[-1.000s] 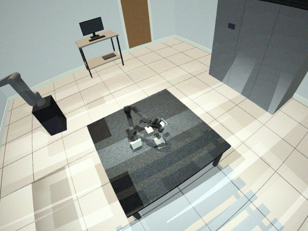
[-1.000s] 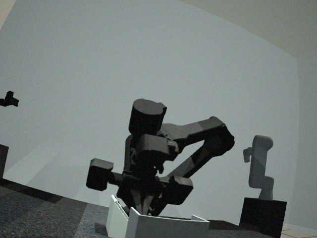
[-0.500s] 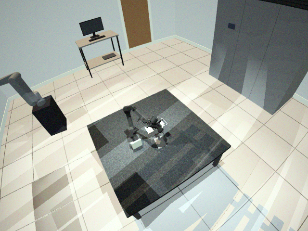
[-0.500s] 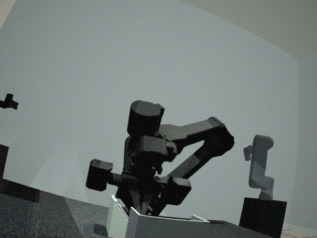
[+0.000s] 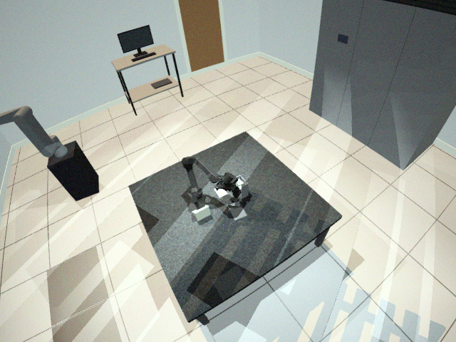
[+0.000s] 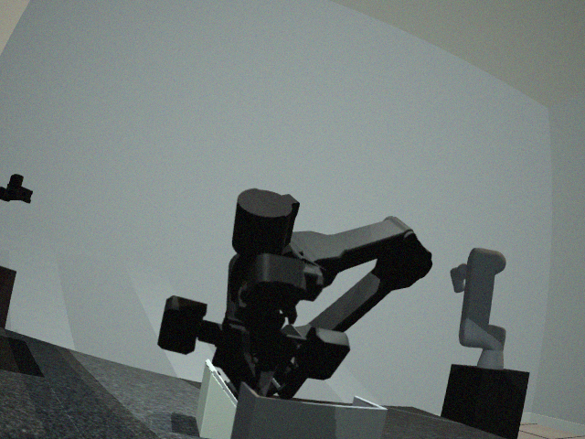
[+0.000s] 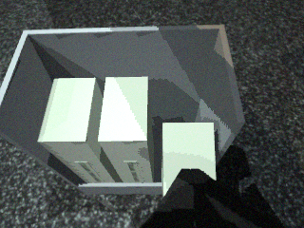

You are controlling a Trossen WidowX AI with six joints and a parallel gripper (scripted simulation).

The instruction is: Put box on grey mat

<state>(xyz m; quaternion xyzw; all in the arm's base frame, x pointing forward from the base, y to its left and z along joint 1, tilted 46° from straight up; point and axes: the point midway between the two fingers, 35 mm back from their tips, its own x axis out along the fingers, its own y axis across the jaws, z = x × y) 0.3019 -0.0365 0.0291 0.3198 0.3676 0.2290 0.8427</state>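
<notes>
"what's your claw point(image 5: 235, 192) point(image 6: 270, 390) point(image 7: 189, 177) doing?"

"it's pressed together with nothing in it, its tips over the near end of the right-hand box point(image 7: 189, 147)."

"and the er box?"

"one of three standing in the bin point(image 5: 244, 188) point(image 6: 307, 418) point(image 7: 95, 30), but you can't tell which. the left box point(image 7: 68, 111) and middle box point(image 7: 124, 111) show side marks too small to read."

"so how should you go about it?"

"judge the code first. if you nudge the right-hand box to see its side, push gently and low enough that it won't topple. once sure, lift clear, spread, straddle the er box squarely, and raise it straight up before turning it print-up over the grey mat point(image 5: 240, 214)."
</notes>
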